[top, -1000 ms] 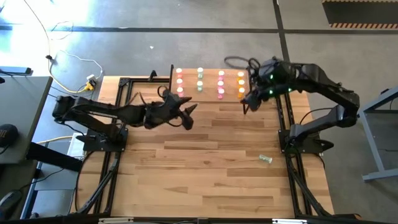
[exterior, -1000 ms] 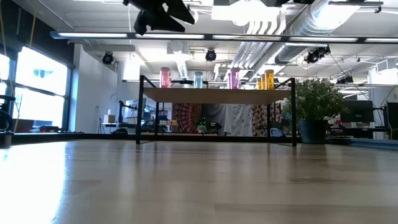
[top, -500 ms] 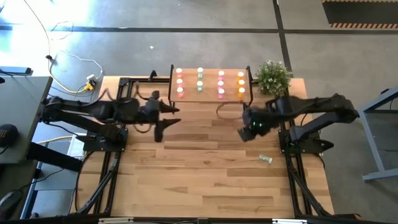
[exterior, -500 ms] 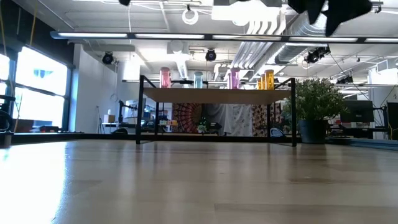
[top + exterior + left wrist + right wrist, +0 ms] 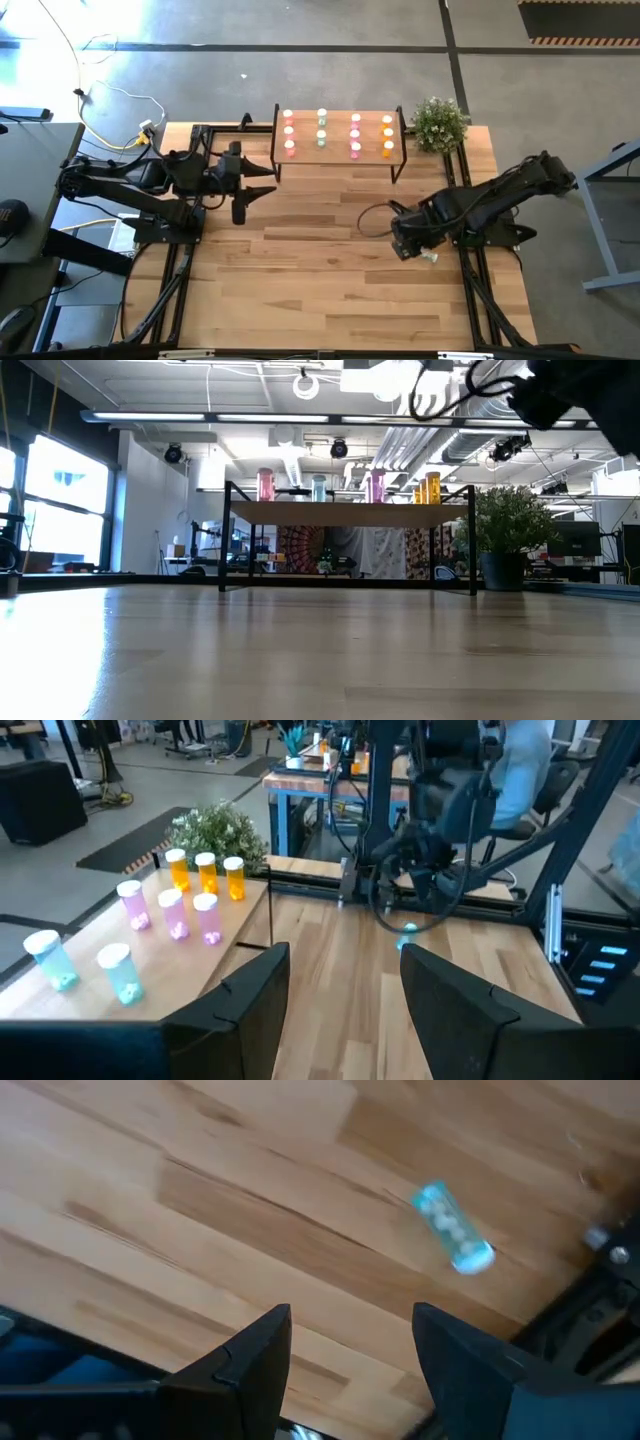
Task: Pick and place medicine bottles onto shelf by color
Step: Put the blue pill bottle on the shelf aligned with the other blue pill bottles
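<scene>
1. The right gripper (image 5: 405, 243) hangs low over the table's right side with its jaws spread and nothing between them; the dark fingers (image 5: 250, 1355) frame bare planks in its wrist view.
2. Just beyond those fingers lies one green bottle (image 5: 453, 1228), tipped on its side, a small translucent cylinder with a white cap and pale pills inside. From above we see it (image 5: 428, 257) near the right arm's base, well apart from the shelf.
3. The left gripper (image 5: 243, 190) waits near the shelf's left end, jaws parted and empty.
4. On the shelf (image 5: 340, 155), a light-wood board on thin black legs, eleven bottles stand upright in four colour columns: red (image 5: 289, 131), green (image 5: 322, 127), pink (image 5: 355, 135), orange (image 5: 387, 135). The green column shows only two.
5. We judge the sorting nearly done: the fallen green bottle looks like the last piece to pick and set.
6. A leafy potted plant (image 5: 438, 122) sits beside the shelf's right end, on the smooth plank tabletop (image 5: 320, 290).
</scene>
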